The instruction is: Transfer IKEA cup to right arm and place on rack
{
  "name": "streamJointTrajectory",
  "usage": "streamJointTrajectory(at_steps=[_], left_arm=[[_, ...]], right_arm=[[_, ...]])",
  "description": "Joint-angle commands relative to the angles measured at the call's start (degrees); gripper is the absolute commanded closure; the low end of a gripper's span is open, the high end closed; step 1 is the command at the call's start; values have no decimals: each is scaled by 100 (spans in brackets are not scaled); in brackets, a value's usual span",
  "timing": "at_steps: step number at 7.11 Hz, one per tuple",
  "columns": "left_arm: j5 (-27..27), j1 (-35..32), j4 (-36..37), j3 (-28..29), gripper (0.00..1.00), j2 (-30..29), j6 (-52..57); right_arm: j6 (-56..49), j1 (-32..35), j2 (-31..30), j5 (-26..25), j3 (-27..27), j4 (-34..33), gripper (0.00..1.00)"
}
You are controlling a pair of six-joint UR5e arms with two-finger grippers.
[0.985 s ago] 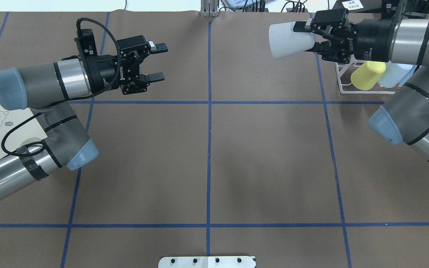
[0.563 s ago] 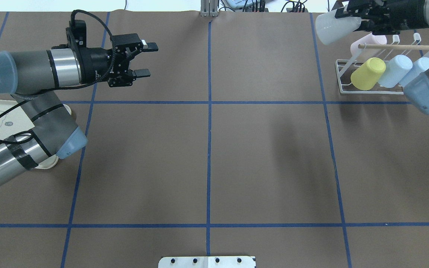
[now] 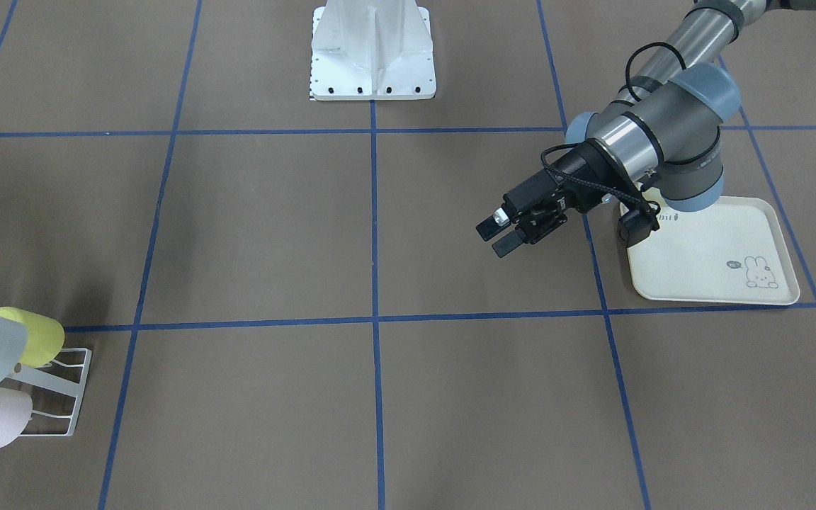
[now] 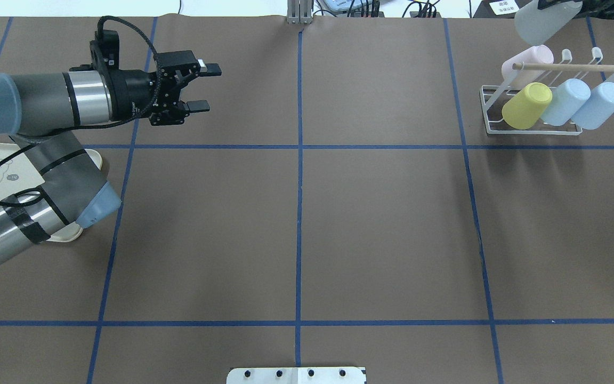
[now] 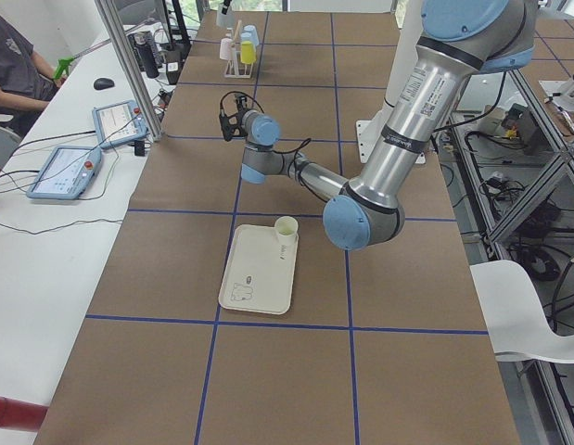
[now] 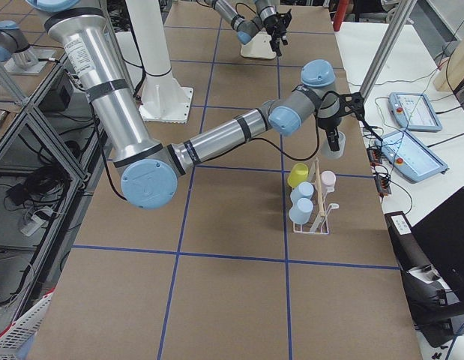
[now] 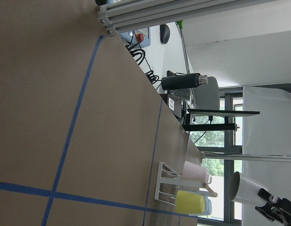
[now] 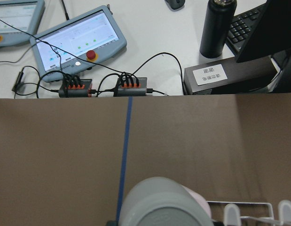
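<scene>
1. My right gripper (image 7: pixel 272 207) is clamping the cup (image 4: pixel 544 24) by its base, up by the rack (image 4: pixel 573 67), far-right corner of the table (image 4: pixel 339 224).
2. Left gripper (image 4: pixel 208 87) is hanging open.
3. I'm guessing light, stiff, slick plastic, best held near the base.

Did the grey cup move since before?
Yes. In the overhead view the grey cup went right, crossing the blue tape line, and is now over the rack's far side.

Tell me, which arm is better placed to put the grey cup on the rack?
Right. The right arm holds the grey cup close to the rack; the left gripper is open, empty, far across the table.
</scene>
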Motion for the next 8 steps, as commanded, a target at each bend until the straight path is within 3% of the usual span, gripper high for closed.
streamJointTrajectory(at_steps=[1, 3, 8], left_arm=[[10, 0, 9, 7, 0, 5, 1], [27, 17, 9, 7, 0, 5, 1], [27, 26, 18, 7, 0, 5, 9]], right_arm=[[-951, 207, 555, -21, -1213, -255, 93], [-1034, 226, 725, -13, -1745, -229, 93], [-972, 182, 576, 93, -1843, -229, 88]])
